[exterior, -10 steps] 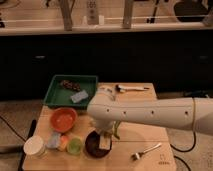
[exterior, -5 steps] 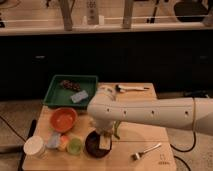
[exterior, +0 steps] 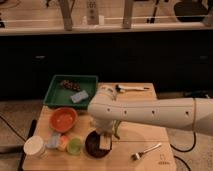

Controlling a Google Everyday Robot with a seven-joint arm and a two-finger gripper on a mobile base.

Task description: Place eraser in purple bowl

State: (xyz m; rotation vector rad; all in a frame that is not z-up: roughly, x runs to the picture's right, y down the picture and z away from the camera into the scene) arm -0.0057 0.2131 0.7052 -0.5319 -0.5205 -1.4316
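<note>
The purple bowl (exterior: 93,146) is dark and glossy and sits near the front edge of the wooden table (exterior: 150,125). The eraser (exterior: 105,144), a pale tan block, is held in my gripper above the bowl's right side. My gripper (exterior: 105,136) hangs from the thick white arm (exterior: 150,114), which reaches in from the right. The gripper is directly over the bowl, with its tip at the eraser.
An orange bowl (exterior: 63,119) sits left of the purple bowl. A green cup (exterior: 75,145), a white cup (exterior: 34,146) and small items stand front left. A green tray (exterior: 55,92) at the back left holds a grey-blue block (exterior: 79,96). A fork (exterior: 146,151) lies front right and a utensil (exterior: 131,89) at the back.
</note>
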